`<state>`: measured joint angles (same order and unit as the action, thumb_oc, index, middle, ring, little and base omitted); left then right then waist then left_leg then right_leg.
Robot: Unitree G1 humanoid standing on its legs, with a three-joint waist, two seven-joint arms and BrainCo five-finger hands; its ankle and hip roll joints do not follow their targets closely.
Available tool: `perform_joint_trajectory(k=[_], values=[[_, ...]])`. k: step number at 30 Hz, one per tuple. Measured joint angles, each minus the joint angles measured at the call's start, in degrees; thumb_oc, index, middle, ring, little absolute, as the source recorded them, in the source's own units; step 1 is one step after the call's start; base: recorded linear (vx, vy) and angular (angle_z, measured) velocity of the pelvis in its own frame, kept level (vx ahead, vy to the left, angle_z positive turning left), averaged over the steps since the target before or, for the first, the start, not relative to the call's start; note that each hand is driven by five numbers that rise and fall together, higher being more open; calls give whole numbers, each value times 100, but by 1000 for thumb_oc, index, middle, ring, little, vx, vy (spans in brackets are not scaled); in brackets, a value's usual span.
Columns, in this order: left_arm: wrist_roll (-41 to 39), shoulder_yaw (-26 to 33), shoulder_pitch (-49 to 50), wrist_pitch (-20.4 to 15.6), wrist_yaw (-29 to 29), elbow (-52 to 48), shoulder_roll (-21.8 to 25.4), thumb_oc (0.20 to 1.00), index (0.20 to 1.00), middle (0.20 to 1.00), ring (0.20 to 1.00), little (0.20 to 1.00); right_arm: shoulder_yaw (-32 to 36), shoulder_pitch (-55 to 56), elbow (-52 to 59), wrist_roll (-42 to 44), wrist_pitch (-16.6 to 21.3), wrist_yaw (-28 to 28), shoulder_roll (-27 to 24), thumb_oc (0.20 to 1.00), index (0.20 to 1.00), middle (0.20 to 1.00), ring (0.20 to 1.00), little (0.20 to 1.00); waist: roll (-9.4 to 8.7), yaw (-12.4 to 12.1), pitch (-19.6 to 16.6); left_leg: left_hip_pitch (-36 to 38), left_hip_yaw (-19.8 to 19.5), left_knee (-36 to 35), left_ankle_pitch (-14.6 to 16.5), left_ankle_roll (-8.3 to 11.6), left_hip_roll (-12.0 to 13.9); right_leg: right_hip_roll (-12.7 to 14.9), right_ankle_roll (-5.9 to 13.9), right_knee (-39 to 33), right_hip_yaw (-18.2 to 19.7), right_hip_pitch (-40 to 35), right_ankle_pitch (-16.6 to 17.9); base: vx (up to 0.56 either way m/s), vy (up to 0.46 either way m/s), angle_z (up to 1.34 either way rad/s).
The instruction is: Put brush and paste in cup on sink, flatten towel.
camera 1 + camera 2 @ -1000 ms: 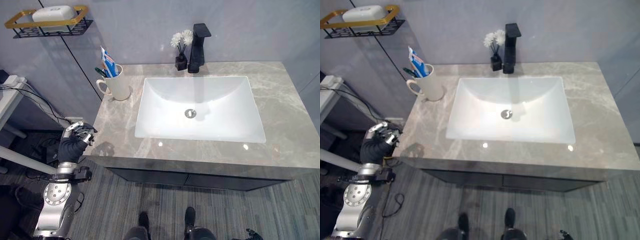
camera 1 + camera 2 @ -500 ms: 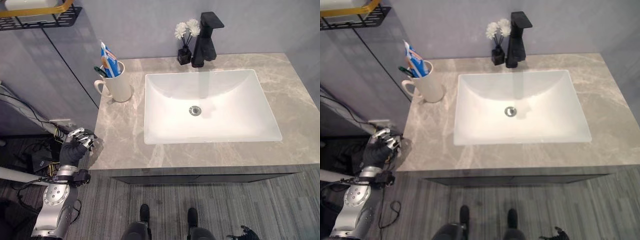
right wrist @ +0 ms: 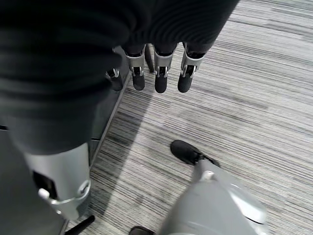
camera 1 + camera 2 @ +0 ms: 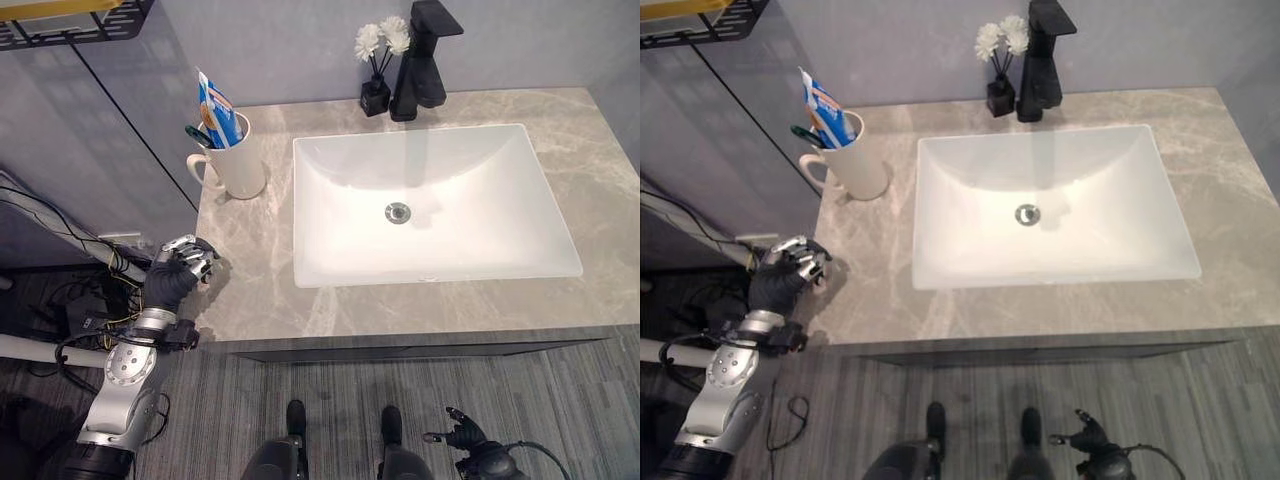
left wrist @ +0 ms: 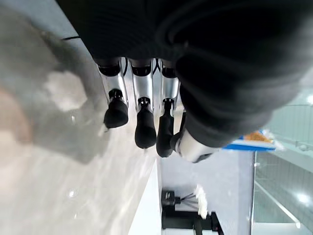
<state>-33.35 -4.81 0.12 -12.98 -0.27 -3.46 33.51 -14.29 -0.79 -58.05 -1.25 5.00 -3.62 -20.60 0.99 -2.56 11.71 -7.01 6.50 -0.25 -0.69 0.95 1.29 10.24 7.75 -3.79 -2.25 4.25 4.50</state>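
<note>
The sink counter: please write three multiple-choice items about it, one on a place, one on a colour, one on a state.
1. Where does the cup stand?
A. on the counter, left of the basin
B. inside the basin
C. on the floor

2. What colour is the tap?
A. gold
B. black
C. white

3. What is the state of the left hand?
A. curled round the cup's handle
B. flat on the basin floor
C. holding nothing, at the counter's left edge

Answers:
1. A: the cup rests on the grey counter at the back left corner, beside the white basin.
2. B: the tap behind the basin is black, next to a small vase of white flowers.
3. C: nothing sits between its fingers, and it is apart from the cup, which holds the toothpaste.
</note>
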Motion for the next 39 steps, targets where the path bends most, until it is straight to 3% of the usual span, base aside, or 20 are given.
perform_joint_trajectory(k=[3,5,8,9,10,11,12,13,14,16,17,20,21,24,27,39], values=[[1,-175,-22,96,-72,12,-16,200,200,200,200,200,10,-62,46,4,0,-6,-33,1000,1000,1000,1000,1000,52,33,-22,82,-160,2,67,-85,-67,-15,-1,495,4,140,-2,126,228,6],[2,-392,-45,117,-131,23,-42,200,200,200,200,200,-17,-42,175,-3,-10,-8,-107,1000,1000,1000,1000,1000,212,96,-73,132,-456,70,96,-225,-36,2,19,1437,11,465,-85,89,221,9],[16,-572,-66,117,-215,24,-10,200,200,200,200,200,-266,-42,380,-17,-4,0,-175,1000,1000,1000,1000,1000,227,151,-75,177,-442,438,297,-422,-243,211,-27,2994,29,1048,-77,143,172,15],[32,-583,-35,120,-241,-10,-53,200,200,200,200,200,-260,16,595,-32,5,21,-174,1000,1000,1000,1000,1000,278,181,-29,255,-617,506,321,-620,-347,76,-48,3977,149,1403,-95,303,184,20],[43,-605,-4,118,-246,-36,-36,200,200,200,200,200,-307,36,661,-34,27,26,-165,1000,1000,1000,1000,1000,307,222,58,311,-754,545,284,-728,-354,-170,-25,4287,292,1492,-488,258,55,27],[70,-670,0,124,-271,-57,71,200,200,200,200,200,-337,-7,693,-35,34,44,-145,1000,1000,1000,1000,1000,305,247,80,296,-759,583,311,-766,-342,-382,-64,3958,204,1592,-753,180,-64,24],[72,-662,-5,123,-292,-65,106,200,200,200,200,200,-322,-13,692,-35,34,48,-150,1000,1000,1000,1000,1000,254,282,109,282,-699,545,323,-755,-406,-158,-51,3275,-371,1576,-761,293,-165,27],[68,-648,-10,119,-281,-71,80,200,200,200,200,200,-327,-12,676,-44,33,48,-151,1000,1000,1000,1000,1000,179,341,157,298,-761,592,330,-737,-497,-69,1,2764,-460,1636,-723,233,-134,23],[66,-649,-19,115,-282,-69,61,200,200,200,200,200,-354,-7,673,-69,33,50,-153,1000,1000,1000,1000,1000,144,373,184,282,-784,622,335,-727,-524,-94,30,2530,-300,1676,-706,252,-132,31],[68,-676,-93,110,-300,89,3,200,200,200,200,200,-458,41,620,-104,28,68,-78,1000,1000,1000,1000,1000,21,563,207,246,-1207,695,370,-663,-693,-230,309,1683,583,1571,-528,160,-102,93],[71,-675,-59,112,-318,114,-1,200,200,200,200,200,-476,64,599,-137,28,83,-61,1000,1000,1000,1000,1000,-24,560,197,296,-1235,688,367,-664,-694,-230,234,1672,697,1507,-436,177,-162,91],[68,-633,316,106,-380,-125,10,200,200,200,200,200,-485,209,561,-188,34,147,14,1000,1000,1000,1000,1000,-212,471,6,511,-1448,552,490,-467,-706,-248,19,1500,491,1047,-286,205,-204,37],[64,-607,449,99,-425,-194,-1,200,200,200,200,200,-478,188,503,-194,40,153,26,1000,1000,1000,1000,1000,-253,437,-77,529,-1511,512,527,-372,-650,-303,-150,1215,449,855,-160,215,-252,31],[54,-586,626,117,-531,-393,14,200,200,200,200,200,-514,218,373,-274,33,198,13,1000,1000,1000,1000,1000,-125,398,-180,677,-1520,215,516,-99,-203,-699,-373,586,261,529,137,89,-169,-5],[55,-506,424,118,-516,-424,8,200,200,200,200,200,-518,268,356,-284,30,157,-55,1000,1000,1000,1000,1000,-77,540,-217,696,-1531,-70,429,65,24,-880,-534,214,149,449,267,28,-113,1],[74,-544,-311,110,-218,-307,5,200,200,200,200,200,-620,155,382,-277,42,116,-59,1000,1000,1000,1000,1000,70,677,-218,589,-1522,-479,270,263,202,-1032,-625,-104,152,611,405,5,-37,-1]])
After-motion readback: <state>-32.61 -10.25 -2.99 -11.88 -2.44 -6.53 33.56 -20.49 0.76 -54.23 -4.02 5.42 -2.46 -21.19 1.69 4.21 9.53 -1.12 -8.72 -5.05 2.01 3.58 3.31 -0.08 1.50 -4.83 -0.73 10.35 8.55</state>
